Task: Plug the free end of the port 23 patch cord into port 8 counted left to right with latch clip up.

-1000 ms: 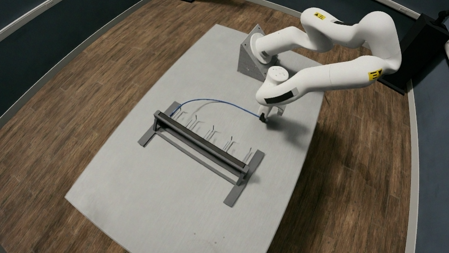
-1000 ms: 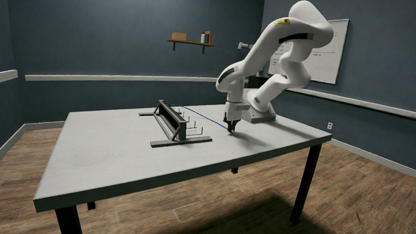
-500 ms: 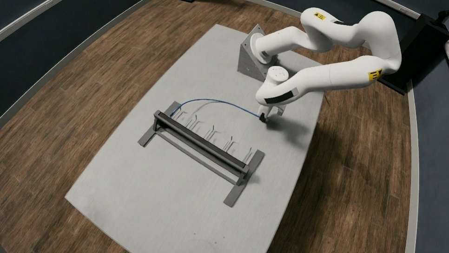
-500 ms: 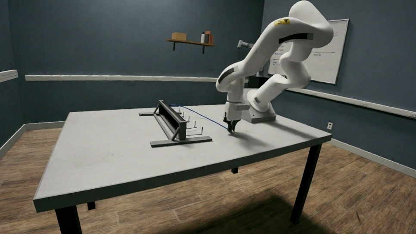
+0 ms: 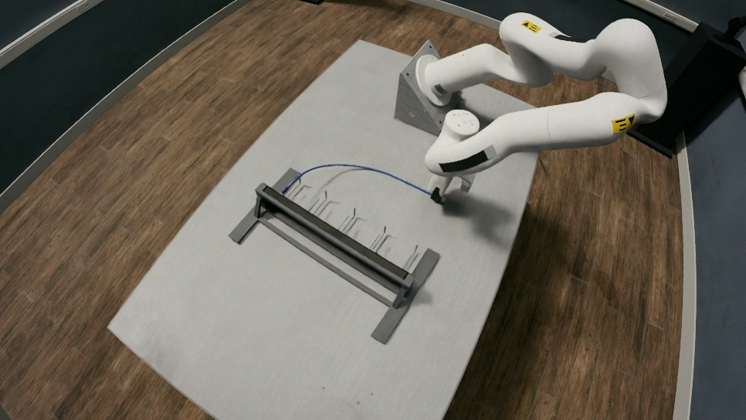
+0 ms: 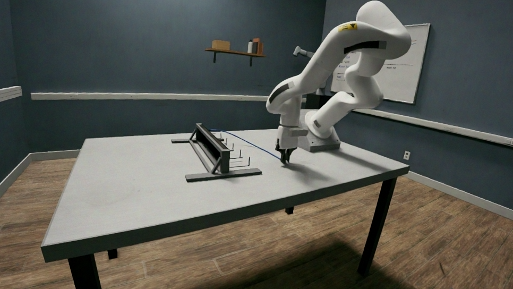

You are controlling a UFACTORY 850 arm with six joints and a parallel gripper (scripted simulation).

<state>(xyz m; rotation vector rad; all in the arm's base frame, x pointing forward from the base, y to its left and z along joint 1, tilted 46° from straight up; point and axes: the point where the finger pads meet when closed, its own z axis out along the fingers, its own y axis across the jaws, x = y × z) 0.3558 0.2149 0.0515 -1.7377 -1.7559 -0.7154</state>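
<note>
We note the white arm (image 5: pixel 553 125) rising from its wedge-shaped base (image 5: pixel 412 112), folding back on itself at the elbow, then reaching forward and down. Wrist (image 6: pixel 287 107) vertical, gripper (image 6: pixel 285 156) pointing straight down, tips at table level. We see the dark fingers (image 5: pixel 436 197) drawn close together, clamped on the plug (image 5: pixel 434 194) at the free end of the blue cord. Yellow labels visible on the upper links.

1. The place looks like a lab or office room: dark blue walls with a white rail (image 6: pixel 143 96).
2. A whiteboard (image 6: pixel 402 71) hangs on one wall and a shelf (image 6: pixel 234 52) on another.
3. A wood floor (image 6: pixel 323 247) lies under a grey table (image 6: pixel 125 186).
</note>
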